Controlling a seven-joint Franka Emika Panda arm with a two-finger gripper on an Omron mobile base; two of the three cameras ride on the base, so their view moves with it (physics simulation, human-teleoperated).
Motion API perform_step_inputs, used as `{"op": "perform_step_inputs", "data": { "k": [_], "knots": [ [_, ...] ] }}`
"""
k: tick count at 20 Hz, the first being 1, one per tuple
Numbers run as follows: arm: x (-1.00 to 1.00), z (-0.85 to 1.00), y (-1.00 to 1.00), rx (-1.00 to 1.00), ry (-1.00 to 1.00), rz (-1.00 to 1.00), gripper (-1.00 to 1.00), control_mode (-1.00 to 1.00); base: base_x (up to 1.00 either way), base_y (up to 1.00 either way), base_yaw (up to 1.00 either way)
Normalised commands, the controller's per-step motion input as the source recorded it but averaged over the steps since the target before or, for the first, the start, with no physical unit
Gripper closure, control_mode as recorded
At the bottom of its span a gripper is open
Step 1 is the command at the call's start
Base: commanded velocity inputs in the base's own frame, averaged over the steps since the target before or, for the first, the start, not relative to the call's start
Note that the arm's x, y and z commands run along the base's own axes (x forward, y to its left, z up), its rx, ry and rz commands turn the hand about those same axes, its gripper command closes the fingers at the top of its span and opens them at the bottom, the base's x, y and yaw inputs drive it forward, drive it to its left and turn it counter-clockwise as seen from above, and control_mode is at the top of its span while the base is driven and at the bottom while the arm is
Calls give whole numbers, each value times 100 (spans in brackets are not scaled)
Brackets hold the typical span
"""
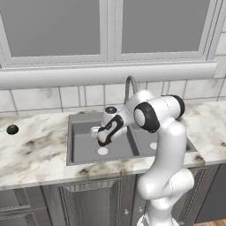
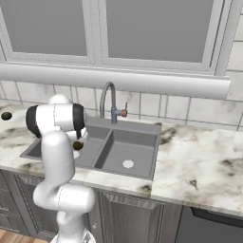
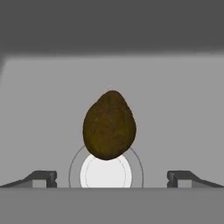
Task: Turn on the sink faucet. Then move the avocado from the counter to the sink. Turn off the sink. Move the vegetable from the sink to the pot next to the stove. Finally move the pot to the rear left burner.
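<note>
Avocado (image 3: 109, 126), brownish-olive and egg-shaped, is seen in the hand view between the two parted fingertips (image 3: 41, 178) of the gripper (image 3: 112, 181), touched by neither; the jaws are spread wide and nothing is gripped. The pale round drain (image 3: 106, 171) lies just behind it at 6 o'clock. In the left base view the gripper (image 1: 101, 140) is lowered into the left basin of the sink (image 1: 79, 145), with the avocado (image 1: 102, 143) at its tip, above the drain. The faucet (image 2: 108, 100) is mounted at 12 o'clock behind the sink, its lever to the right. A dark green ball (image 1: 12, 129) rests on the counter (image 1: 35, 152) at 9 o'clock, well apart.
</note>
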Motion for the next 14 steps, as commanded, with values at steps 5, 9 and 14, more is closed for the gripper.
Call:
{"op": "perform_step_inputs", "data": {
  "k": [5, 9, 14],
  "knots": [
    [21, -24, -1, 0, 0, -3, -100, -100, 0, 0, 0],
    [15, -16, 0, 0, 0, -3, -100, -100, 0, 0, 0],
    [2, -12, 0, 0, 0, -4, -100, -100, 0, 0, 0]
  ]
}}
